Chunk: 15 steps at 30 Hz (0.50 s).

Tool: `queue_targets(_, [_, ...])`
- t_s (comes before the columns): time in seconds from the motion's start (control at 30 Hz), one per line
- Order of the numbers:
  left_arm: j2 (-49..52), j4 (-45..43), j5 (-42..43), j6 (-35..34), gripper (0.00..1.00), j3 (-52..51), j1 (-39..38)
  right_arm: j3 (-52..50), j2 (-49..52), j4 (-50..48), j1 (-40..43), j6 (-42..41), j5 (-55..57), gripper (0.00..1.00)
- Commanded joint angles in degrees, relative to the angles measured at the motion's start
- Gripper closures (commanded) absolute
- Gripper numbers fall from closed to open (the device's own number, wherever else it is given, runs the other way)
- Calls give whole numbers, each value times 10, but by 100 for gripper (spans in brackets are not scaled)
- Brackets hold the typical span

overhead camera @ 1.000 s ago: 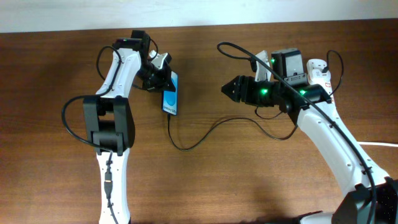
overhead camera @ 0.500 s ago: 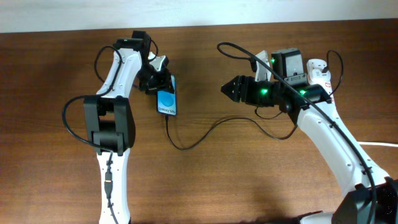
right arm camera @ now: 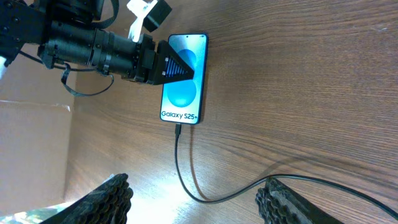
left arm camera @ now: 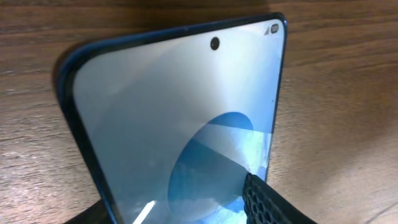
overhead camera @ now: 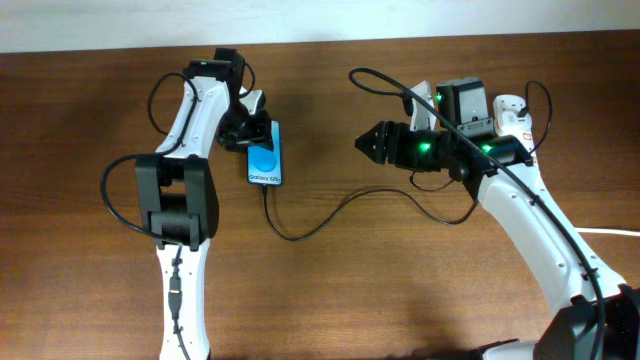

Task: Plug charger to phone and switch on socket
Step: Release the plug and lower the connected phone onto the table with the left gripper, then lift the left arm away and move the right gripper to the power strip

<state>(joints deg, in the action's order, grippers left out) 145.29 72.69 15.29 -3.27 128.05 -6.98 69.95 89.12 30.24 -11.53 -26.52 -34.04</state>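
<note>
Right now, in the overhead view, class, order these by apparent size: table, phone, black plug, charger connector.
1. table
2. phone
3. black plug
4. charger connector

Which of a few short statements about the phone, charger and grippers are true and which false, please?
1. The charger is plugged into the bottom edge of the phone. True.
2. The right gripper holds the charger. False: it is open and empty.
3. The left gripper clamps the phone at its camera end. False: its jaws are open.
4. The phone's screen is dark. False: it is lit blue.
5. The socket lies beside the phone. False: it sits far off, by the right arm.
</note>
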Motion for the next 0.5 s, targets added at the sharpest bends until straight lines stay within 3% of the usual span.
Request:
queue_targets(0.0, [3, -1, -59, -6, 41, 2, 4, 5, 1, 0, 5, 8, 7, 29])
queue_targets(0.1, [3, -1, -59, -6, 38, 2, 4, 5, 1, 0, 5, 8, 7, 27])
queue_targets(0.3, [3, 8, -59, -6, 46, 13, 4, 5, 1, 0, 5, 8, 14, 26])
queue_targets(0.47, [3, 100, -57, -13, 44, 201, 9, 23, -3, 35, 5, 43, 19, 22])
